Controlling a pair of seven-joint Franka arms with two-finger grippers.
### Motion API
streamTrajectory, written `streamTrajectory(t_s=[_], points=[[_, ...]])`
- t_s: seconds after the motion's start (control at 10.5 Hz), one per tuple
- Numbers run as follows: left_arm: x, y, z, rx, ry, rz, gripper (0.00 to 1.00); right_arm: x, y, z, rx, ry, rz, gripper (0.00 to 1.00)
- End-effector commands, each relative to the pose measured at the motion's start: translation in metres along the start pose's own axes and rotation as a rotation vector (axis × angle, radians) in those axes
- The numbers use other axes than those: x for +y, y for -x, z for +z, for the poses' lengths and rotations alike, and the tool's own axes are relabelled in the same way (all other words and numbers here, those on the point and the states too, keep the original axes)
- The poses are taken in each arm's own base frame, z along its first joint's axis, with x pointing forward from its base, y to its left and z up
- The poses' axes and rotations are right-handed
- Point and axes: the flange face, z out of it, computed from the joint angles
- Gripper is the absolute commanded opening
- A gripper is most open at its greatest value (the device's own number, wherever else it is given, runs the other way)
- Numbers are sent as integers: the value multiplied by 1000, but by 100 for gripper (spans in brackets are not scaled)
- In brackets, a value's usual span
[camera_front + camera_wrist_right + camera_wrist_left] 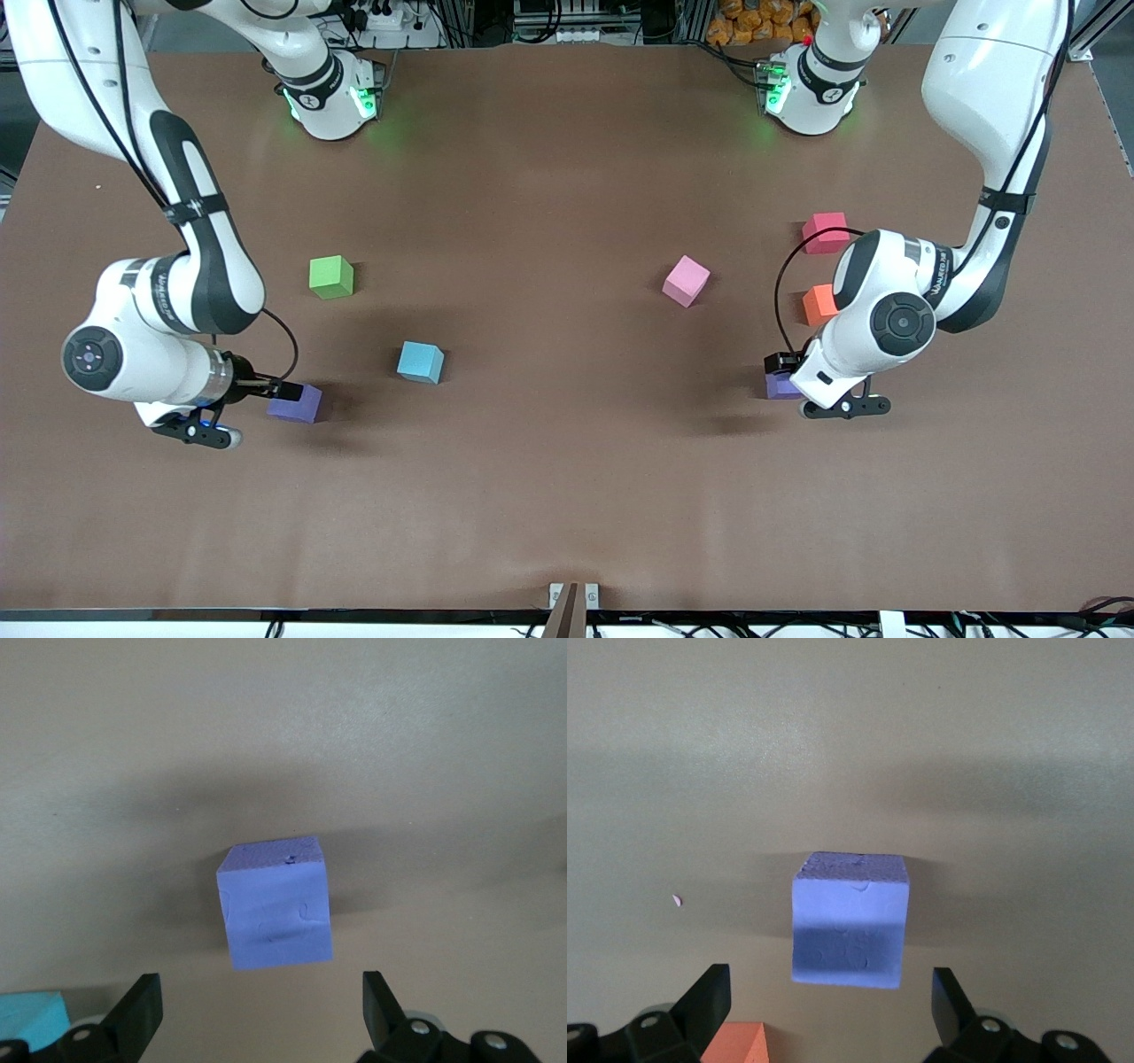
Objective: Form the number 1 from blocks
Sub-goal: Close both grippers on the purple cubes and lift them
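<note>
The brown table (567, 496) carries seven blocks, all apart from each other, and none lies close to a table edge. The right gripper (259, 1014) hangs low over the purple block (296, 403) at the right arm's end of the table; its jaws are open wide and hold nothing, with the block seen between the two fingertips (142, 1005) in the right wrist view but not touched. The left gripper (831, 1010) hangs in the same way over the second purple block (780, 385) at the left arm's end, its jaws also open wide and empty, and this block is half hidden under the arm in the front view. The light blue block (421, 361) lies near the first purple one, a little farther from the front camera, and the green block (331, 276) lies farther still. The pink block (686, 280) stands turned at an angle, more toward the middle of the table. The orange block (819, 304) is just beside the left arm's wrist, and the red block (825, 232) is farther from the camera than it. The middle of the table between the blue and pink blocks is bare, and so is the wide strip along the edge nearest the front camera
</note>
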Motion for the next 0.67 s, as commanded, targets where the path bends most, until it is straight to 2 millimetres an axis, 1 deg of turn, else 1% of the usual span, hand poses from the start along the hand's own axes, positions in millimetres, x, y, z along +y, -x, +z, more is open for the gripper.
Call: streamTrajectory(t_s=[0.0, 0.1, 0.19, 0.29, 0.57], points=[[-5, -2, 11, 19, -56, 17, 100, 0, -9, 15, 10, -13, 11, 100], [-7, -3, 18, 13, -68, 25, 100, 2, -12, 24, 15, -7, 7, 100], [-8, -3, 19, 14, -74, 28, 100, 3, -12, 32, 8, -2, 6, 100], [-10, -4, 25, 10, -72, 25, 100, 3, -13, 37, 10, -1, 4, 100], [-6, -7, 30, 17, -63, 1, 100, 4, -18, 65, 21, -3, 5, 100]])
